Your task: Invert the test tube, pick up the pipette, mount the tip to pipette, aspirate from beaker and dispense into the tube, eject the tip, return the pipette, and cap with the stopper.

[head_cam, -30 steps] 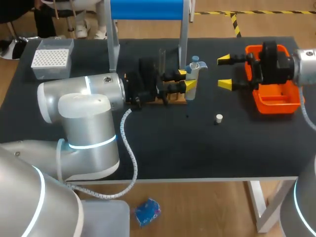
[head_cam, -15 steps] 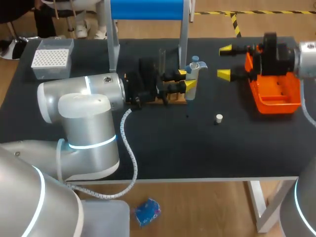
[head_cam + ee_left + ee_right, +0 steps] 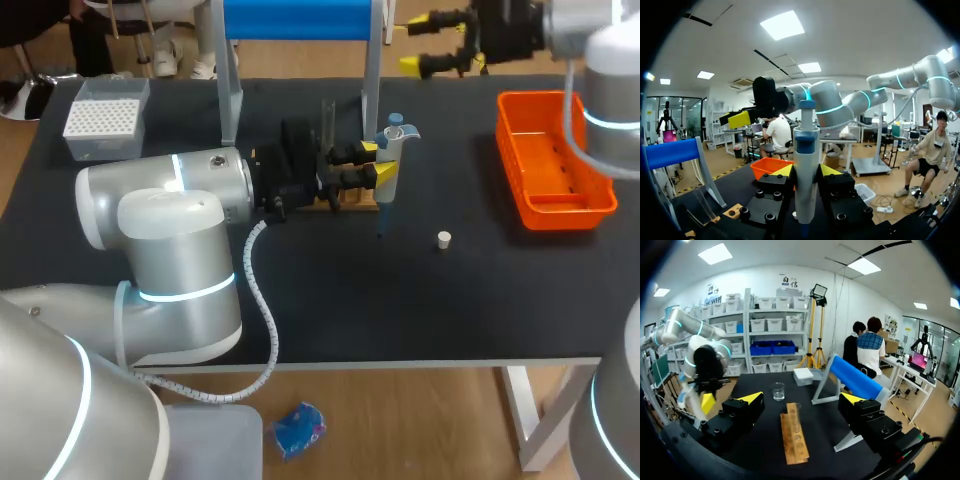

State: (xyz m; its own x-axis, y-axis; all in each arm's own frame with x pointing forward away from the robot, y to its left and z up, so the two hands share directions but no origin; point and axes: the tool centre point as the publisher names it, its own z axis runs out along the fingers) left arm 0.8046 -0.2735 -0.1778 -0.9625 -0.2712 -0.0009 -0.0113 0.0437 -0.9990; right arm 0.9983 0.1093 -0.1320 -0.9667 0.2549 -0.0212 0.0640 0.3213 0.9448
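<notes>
My left gripper (image 3: 378, 160) is shut on the white pipette (image 3: 390, 150), which it holds upright by the wooden rack (image 3: 352, 204), its blue tip hanging well above the table. In the left wrist view the pipette (image 3: 806, 165) stands between the yellow fingertips (image 3: 782, 170). A clear test tube (image 3: 327, 116) stands in the rack. The white stopper (image 3: 444, 239) lies on the mat to the right. My right gripper (image 3: 417, 43) hangs open and empty above the table's far edge. Ahead of the right gripper (image 3: 801, 398) lie the rack (image 3: 792, 437) and the beaker (image 3: 778, 390).
An orange tray (image 3: 552, 160) sits at the right side of the table. A white tip box (image 3: 103, 118) stands at the far left corner. A blue stand on metal legs (image 3: 300, 20) rises behind the rack.
My right arm has swung from over the orange tray up and left to the table's far edge, still open. The left arm and the pipette have not moved.
</notes>
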